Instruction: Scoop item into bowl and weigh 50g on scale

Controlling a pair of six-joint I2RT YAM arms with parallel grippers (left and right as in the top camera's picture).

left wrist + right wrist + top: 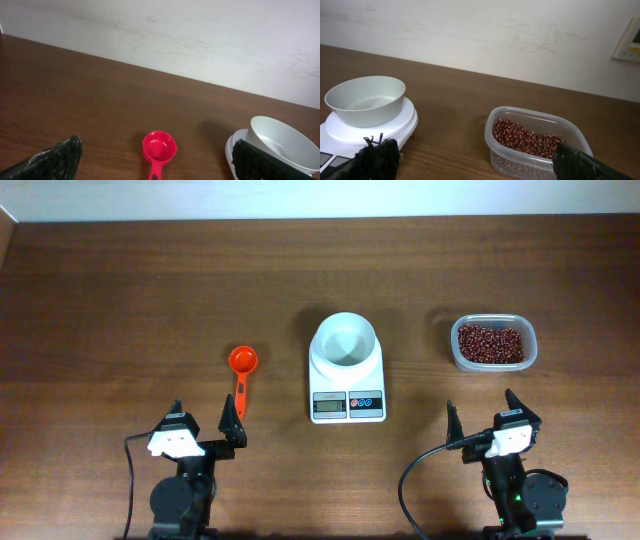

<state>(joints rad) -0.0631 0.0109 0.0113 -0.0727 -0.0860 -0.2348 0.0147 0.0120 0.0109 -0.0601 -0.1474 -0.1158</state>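
A heap of small reddish-brown beans (491, 343) lies in a clear plastic tub (530, 350) at the right; it shows in the right wrist view (525, 139) too. The empty white bowl (345, 341) stands on the white scale (347, 406) at the table's middle, also in the right wrist view (366, 100). A red scoop (242, 363) lies left of the scale, handle toward me; it shows in the left wrist view (159, 148). My left gripper (204, 423) is open and empty, just left of the scoop's handle. My right gripper (482, 414) is open and empty, in front of the tub.
The brown wooden table (120, 300) runs to a pale wall at the back. Black cables (410, 480) trail from both arm bases at the front edge.
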